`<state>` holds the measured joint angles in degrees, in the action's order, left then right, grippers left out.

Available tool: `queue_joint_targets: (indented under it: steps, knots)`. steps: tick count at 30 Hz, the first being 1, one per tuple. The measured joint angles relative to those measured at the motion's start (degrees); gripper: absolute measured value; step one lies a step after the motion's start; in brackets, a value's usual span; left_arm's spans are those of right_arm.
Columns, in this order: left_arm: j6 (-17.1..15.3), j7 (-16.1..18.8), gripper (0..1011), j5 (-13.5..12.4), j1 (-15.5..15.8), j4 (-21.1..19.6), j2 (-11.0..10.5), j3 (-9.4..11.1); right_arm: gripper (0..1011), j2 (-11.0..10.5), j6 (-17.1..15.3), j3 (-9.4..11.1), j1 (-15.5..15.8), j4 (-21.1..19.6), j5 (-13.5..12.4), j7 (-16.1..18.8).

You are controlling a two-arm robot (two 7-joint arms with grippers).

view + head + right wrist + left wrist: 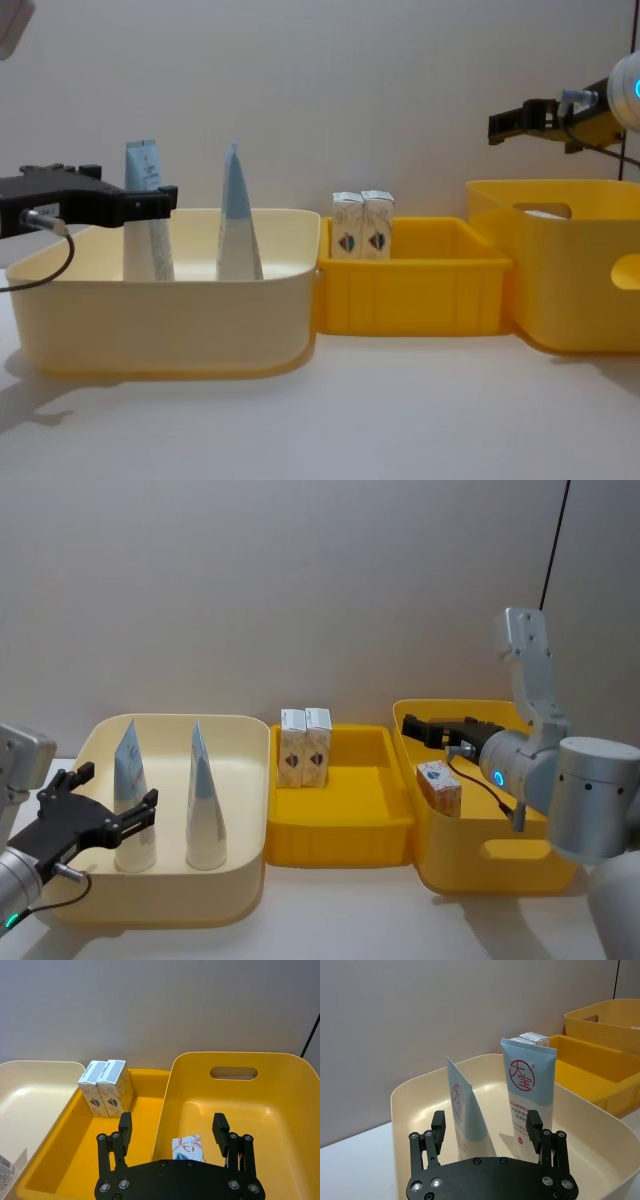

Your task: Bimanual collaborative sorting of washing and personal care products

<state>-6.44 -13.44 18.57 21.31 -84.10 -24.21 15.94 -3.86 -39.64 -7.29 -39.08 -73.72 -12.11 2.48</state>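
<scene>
Two pale blue-and-white squeeze tubes stand upright in the cream bin [240, 742]: one with red print [133, 798] nearer my left gripper [118, 786], the other [205, 805] beside it. In the left wrist view the left gripper [486, 1127] is open, and both tubes [465, 1120] [527, 1090] stand just beyond its fingertips, untouched. Two white cartons [305, 745] stand side by side at the back of the middle yellow tray [340, 840]. A third carton [440, 785] lies in the right yellow bin [500, 865]. My right gripper [412, 730] hovers open above that carton [187, 1146].
The three containers stand side by side on a white table, close to a plain wall. From the chest view the left gripper [165, 200] is level with the tube tops and the right gripper [497, 122] is well above the right bin's rim [560, 185].
</scene>
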Motion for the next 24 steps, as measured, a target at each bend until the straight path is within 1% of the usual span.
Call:
queue_joint_targets:
  steps: [10, 24]
  knots:
    - [-1.53, -1.37, 1003, -1.32, 2.96, 2.61, 0.34, 1.05, 1001, 0.00, 0.00, 0.00, 0.00, 0.00, 0.00, 0.00]
    - [-2.47, -3.26, 1003, -3.06, 7.71, 8.73, 1.56, 2.25, 1001, 0.00, 0.00, 0.00, 0.00, 0.00, 0.00, 0.00]
